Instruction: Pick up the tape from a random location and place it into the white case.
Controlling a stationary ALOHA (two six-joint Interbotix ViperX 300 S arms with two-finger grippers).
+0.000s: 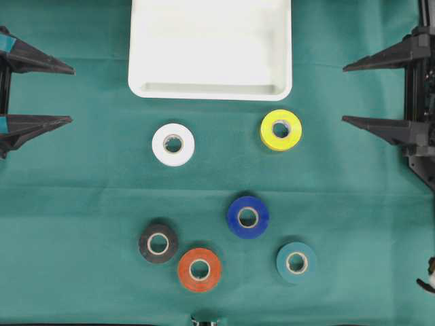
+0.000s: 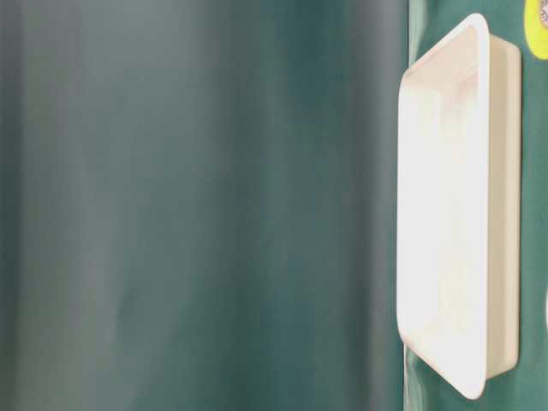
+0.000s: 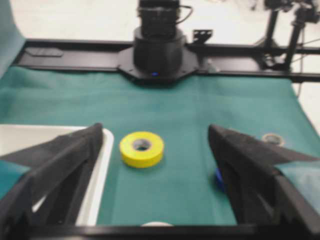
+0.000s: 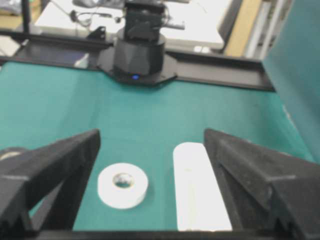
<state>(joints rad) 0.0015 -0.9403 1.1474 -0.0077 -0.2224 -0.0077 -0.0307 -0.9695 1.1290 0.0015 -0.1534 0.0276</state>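
Observation:
The white case [image 1: 211, 89] lies empty at the top middle of the green cloth. Several tape rolls lie flat below it: white [image 1: 173, 144], yellow [image 1: 281, 130], blue [image 1: 247, 217], black [image 1: 158, 243], orange [image 1: 199, 269] and teal [image 1: 296, 262]. My left gripper [image 1: 71, 95] is open and empty at the left edge, level with the case's front rim. My right gripper [image 1: 343, 94] is open and empty at the right edge. The left wrist view shows the yellow roll [image 3: 142, 148] beside the case's corner [image 3: 100, 170]. The right wrist view shows the white roll [image 4: 122, 185] and the case's end [image 4: 200, 187].
The table-level view shows the case [image 2: 484, 171] lying flat on the green cloth, with a sliver of the yellow roll [image 2: 539, 26]. The opposite arm's black base [image 3: 157, 47] stands at the cloth's far edge in each wrist view.

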